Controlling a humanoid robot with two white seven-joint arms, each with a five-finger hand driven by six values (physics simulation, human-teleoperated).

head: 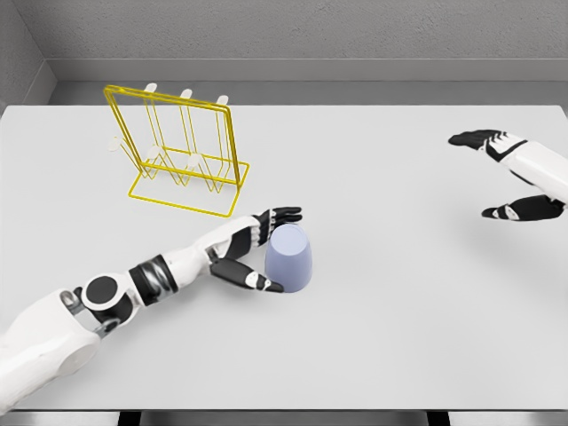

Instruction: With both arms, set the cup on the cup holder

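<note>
Left hand [257, 248] is at the cup [290, 257], coming in from the cup's left side. Fingers spread into a C: upper fingers [282, 214] reach over the far edge of the cup's top, thumb [253, 277] sits low against the near left of its wall. Looks like contact or very close to it, but the grip isn't closed. I'd call it bracketing, not holding.

Cup is pale blue and stands on the table [373, 337] with the narrower end up, so likely inverted. Long axis roughly vertical, tilted slightly away from the hand. It lies straight off the palm, to the hand's right.

Cup holder [182, 151] is the yellow wire rack, beyond the left hand and up-left of it, well apart from the cup. Pegs slant up and outward in two rows, on the front and back of the frame, so the cup needs to go over a peg mouth-down.

Right hand [510, 173] is far off to the cup's right, further back on the table, fingers spread, holding nothing.

Judgement: left is the near arm by a wide margin. Close on the cup first, then carry it back-left to the rack.
</note>
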